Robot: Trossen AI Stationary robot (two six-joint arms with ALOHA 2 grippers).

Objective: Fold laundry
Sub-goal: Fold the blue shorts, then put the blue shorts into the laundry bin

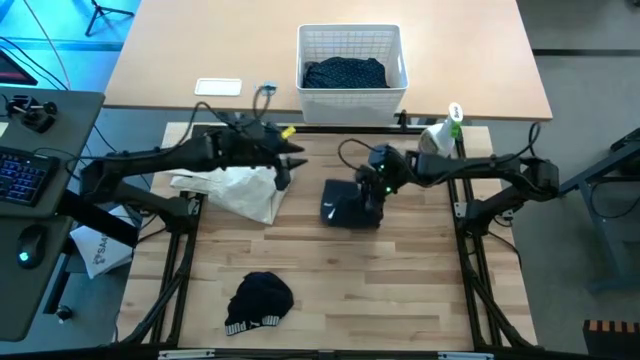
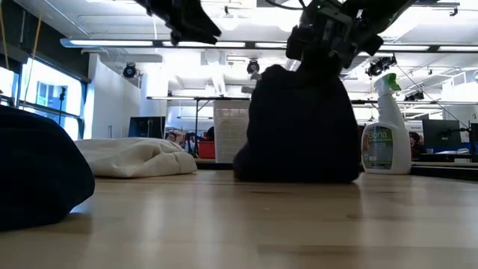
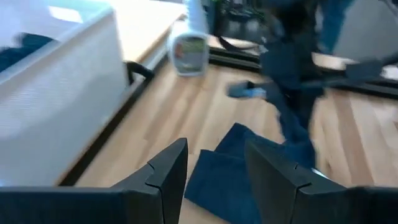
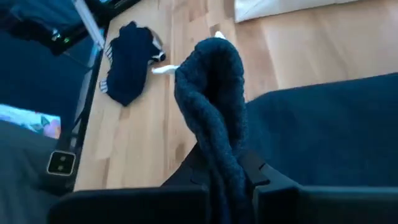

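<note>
Wooden table [image 1: 400, 300], centre: dark garment [image 1: 352, 205] held up by right gripper [image 1: 376, 190], fingers clamped on its fabric.
Left gripper [image 1: 285, 168], apparently empty and part-open, should take the free edge before folding.

A basket [image 1: 401, 62] was set on the far counter [image 1: 180, 50], behind the near counter [image 1: 400, 290], with a garment [image 1: 345, 72] laid inside it; a pale cloth [image 1: 240, 192] was spread at the near counter's far left, under the left claw [image 1: 283, 172]; a dark garment [image 1: 348, 205] was placed near the middle, to the right of that cloth, pinched from above by the right claw [image 1: 374, 192]; a spray bottle [image 1: 440, 135] was stood at the far right edge; a small garment [image 1: 260, 300] was left at the front.
</note>
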